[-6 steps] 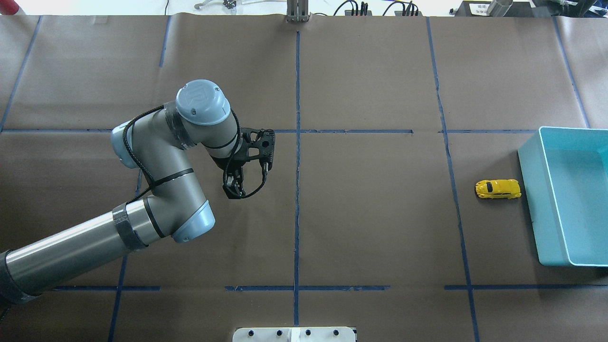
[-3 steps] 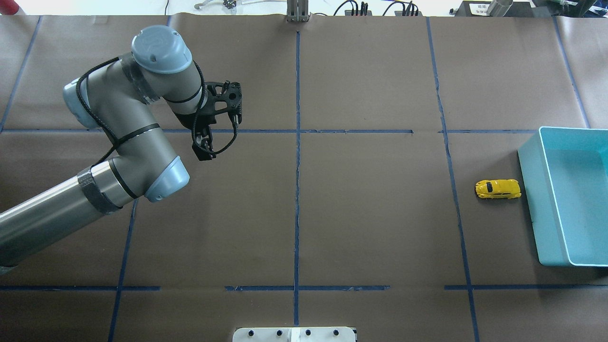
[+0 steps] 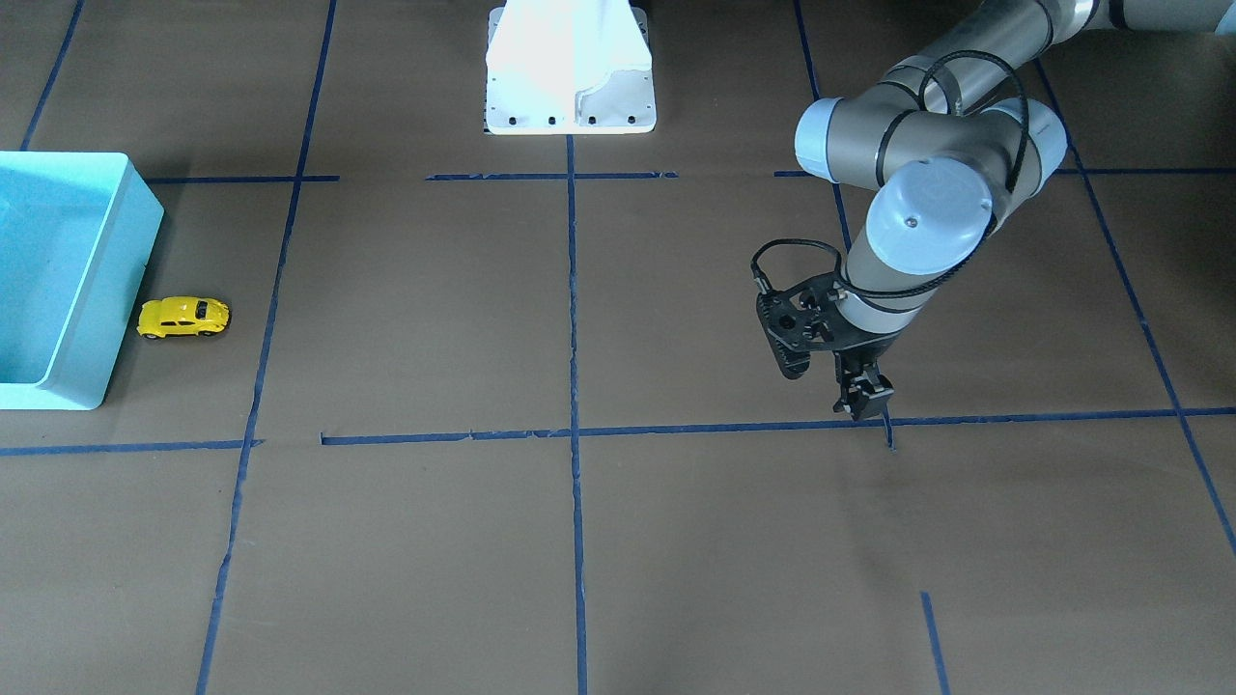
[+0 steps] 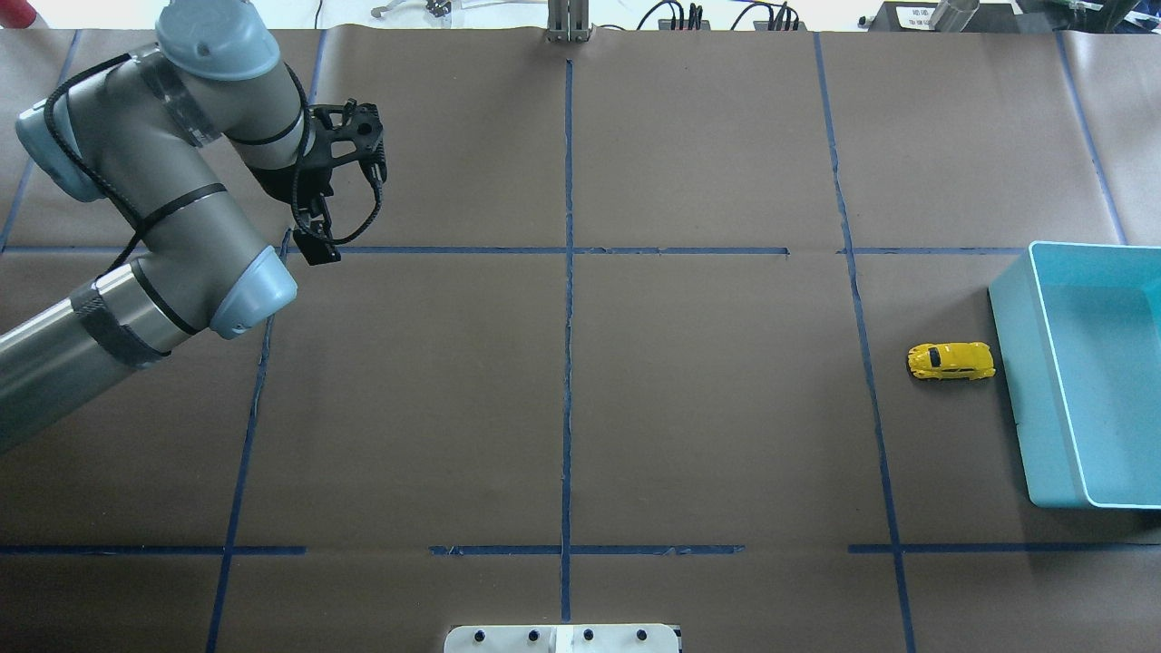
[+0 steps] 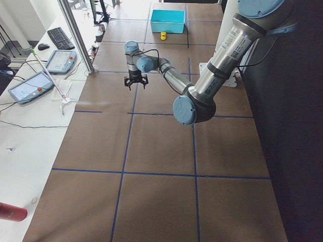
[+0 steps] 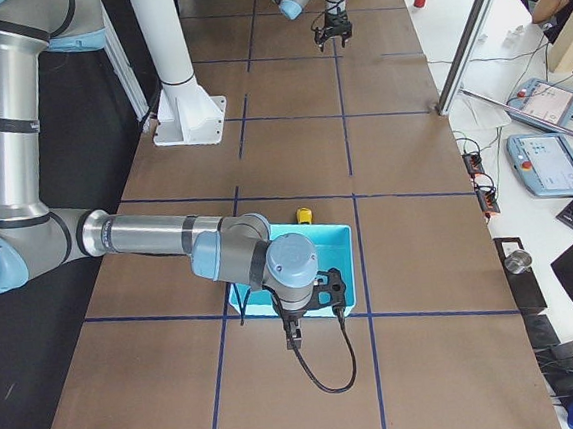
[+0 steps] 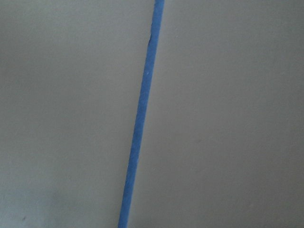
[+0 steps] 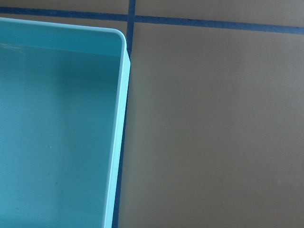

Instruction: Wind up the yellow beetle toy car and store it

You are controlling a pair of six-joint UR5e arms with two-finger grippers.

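- Car (image 4: 951,361) sits on the table (image 4: 689,408), just beside the outer wall of the teal bin (image 4: 1014,381). Its long axis points at that wall.
- Left claw (image 4: 317,248) is well apart, far across the table. It points down and is open and empty.
- Right claw (image 6: 294,340) hangs by the bin's side away from the car. Can't tell if it's open or closed.
- Right arm is much nearer, so likely its pick.

My right pincer (image 6: 295,342) shows only from the side, so I cannot tell how its jaws stand. My right arm (image 6: 220,252) hides part of the teal bin (image 6: 328,229) just behind the pincer. The yellow beetle toy car (image 6: 305,214) beyond is too small for detail.
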